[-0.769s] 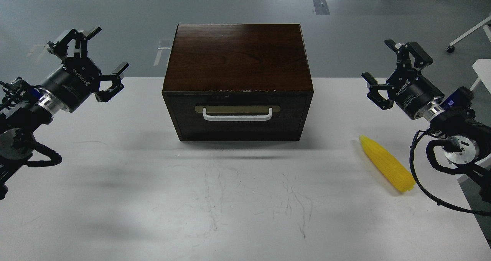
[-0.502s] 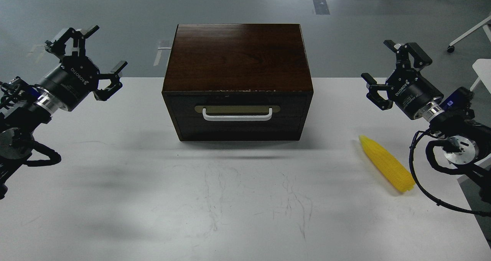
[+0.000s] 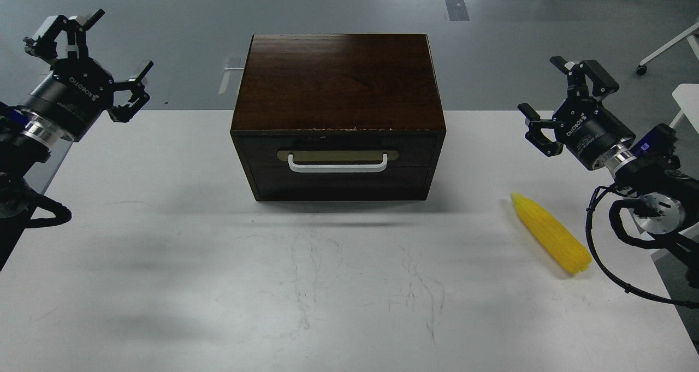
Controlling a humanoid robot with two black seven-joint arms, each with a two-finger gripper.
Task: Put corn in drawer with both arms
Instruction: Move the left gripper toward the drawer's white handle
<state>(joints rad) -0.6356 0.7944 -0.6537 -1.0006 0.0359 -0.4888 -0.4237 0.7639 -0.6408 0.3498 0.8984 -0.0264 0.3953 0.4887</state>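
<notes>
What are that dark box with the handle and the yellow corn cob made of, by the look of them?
The box looks like dark stained wood with a glossy finish: grain lines and reflections show on top, and its front edge is chipped pale. Its handle is white, maybe painted metal or plastic. The corn looks like moulded plastic: uniformly bright yellow, with regular ridges.

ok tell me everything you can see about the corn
The corn is a bright yellow cob that looks like plastic, with ridged kernel rows along its length. It tapers to a point at its far end, aimed up and left toward the wooden box, and ends blunt at the near end. It lies flat and diagonal on the white table, on the right side, apart from the box. Only the table touches it; the right gripper hangs open above and beyond it.
</notes>
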